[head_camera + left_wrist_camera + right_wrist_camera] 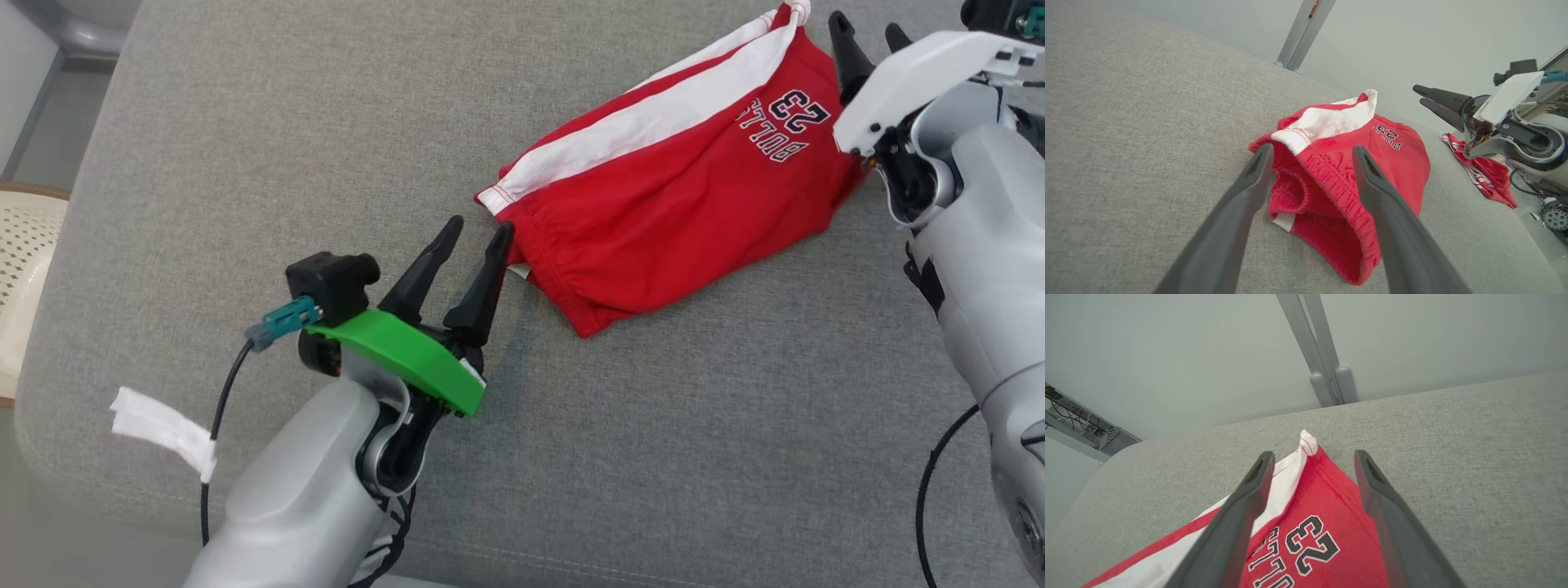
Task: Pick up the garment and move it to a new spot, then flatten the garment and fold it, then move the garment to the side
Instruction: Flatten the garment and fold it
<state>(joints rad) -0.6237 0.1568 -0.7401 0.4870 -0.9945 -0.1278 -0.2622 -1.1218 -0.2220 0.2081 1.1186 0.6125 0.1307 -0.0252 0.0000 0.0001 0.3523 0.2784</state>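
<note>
The left gripper (480, 224), near, spread and empty at the waistband, and the right gripper (865, 24), spread and empty over the far corner, flank the rumpled shorts (678, 212) on the cushion, where closing could catch just one layer and bunch them.

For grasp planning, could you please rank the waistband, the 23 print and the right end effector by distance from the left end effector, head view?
1. Waistband, beside the left end effector.
2. 23 print, up-right on the red shorts.
3. Right end effector, top right.
</note>
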